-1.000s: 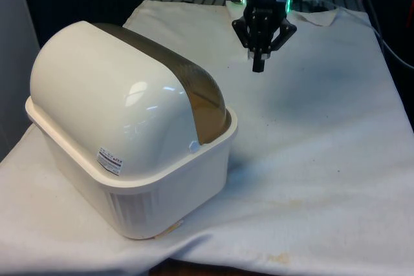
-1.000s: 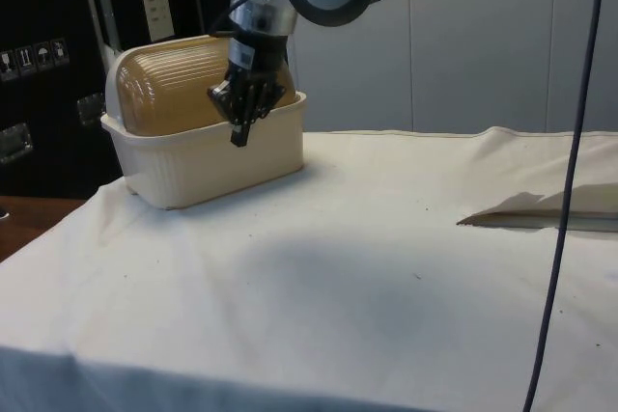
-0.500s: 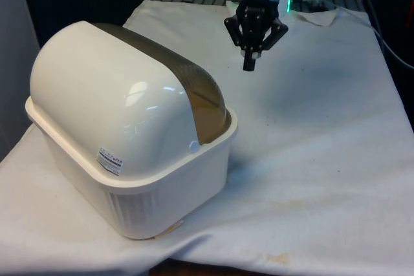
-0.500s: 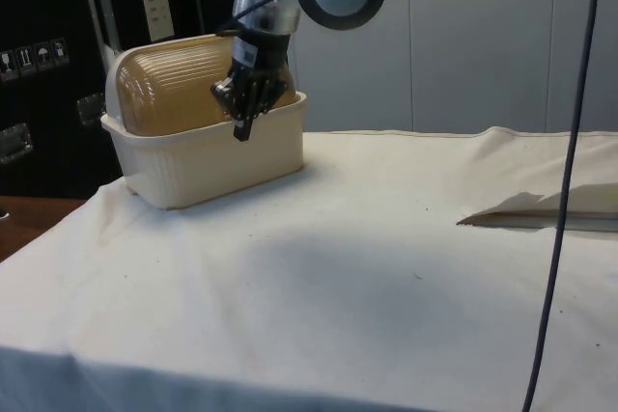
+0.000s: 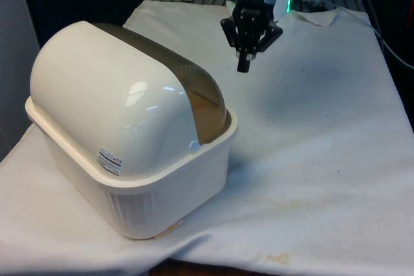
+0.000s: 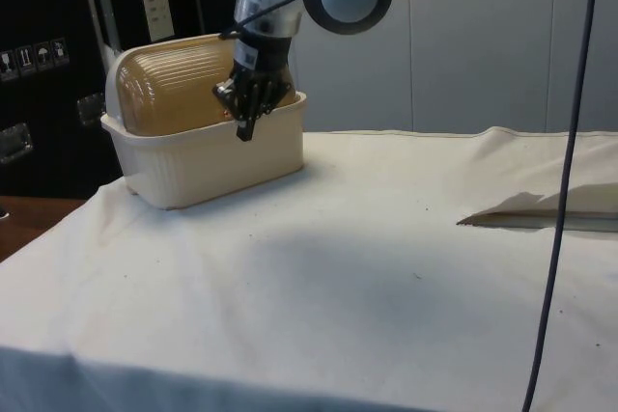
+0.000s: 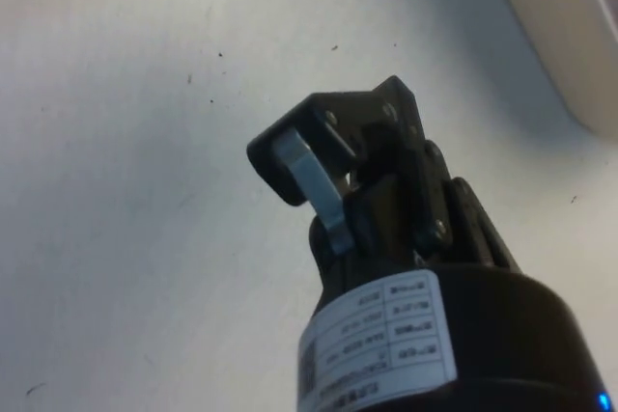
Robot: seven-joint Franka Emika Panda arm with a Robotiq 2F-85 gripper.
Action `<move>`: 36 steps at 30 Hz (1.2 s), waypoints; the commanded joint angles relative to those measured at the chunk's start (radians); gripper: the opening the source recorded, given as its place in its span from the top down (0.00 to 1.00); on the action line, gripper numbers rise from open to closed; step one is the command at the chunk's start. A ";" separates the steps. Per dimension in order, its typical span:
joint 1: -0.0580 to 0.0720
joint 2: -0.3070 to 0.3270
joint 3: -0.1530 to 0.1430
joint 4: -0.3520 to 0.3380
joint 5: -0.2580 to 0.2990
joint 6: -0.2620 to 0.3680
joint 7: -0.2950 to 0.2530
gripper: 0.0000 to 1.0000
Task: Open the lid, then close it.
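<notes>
A white cloth point(image 5: 323, 134) covers the table, with a cream bread box point(image 5: 129, 159) on it.

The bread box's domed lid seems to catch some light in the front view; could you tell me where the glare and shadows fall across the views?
Front view: soft highlights sit on the bread box's white lid, and a faint bluish shadow lies on the cloth near the gripper. Side view: a broad, dim shadow darkens the cloth mid-table. Wrist view: the box's edge casts a grey shadow on the cloth.

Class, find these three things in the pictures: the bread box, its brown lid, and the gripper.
bread box point(image 5: 165, 192): front view, cream side wall below the rim.
lid point(image 6: 169, 92): side view, ribbed brown curved face.
gripper point(image 5: 244, 66): front view, black tip above the cloth.
</notes>
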 commanded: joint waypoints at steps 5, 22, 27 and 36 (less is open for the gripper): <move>0.012 0.023 -0.034 0.017 -0.035 0.023 0.050 1.00; 0.024 0.083 -0.073 0.027 -0.035 0.127 0.081 1.00; 0.027 0.087 -0.086 0.029 -0.039 0.136 0.079 1.00; 0.030 0.090 -0.113 0.033 -0.061 0.143 0.082 1.00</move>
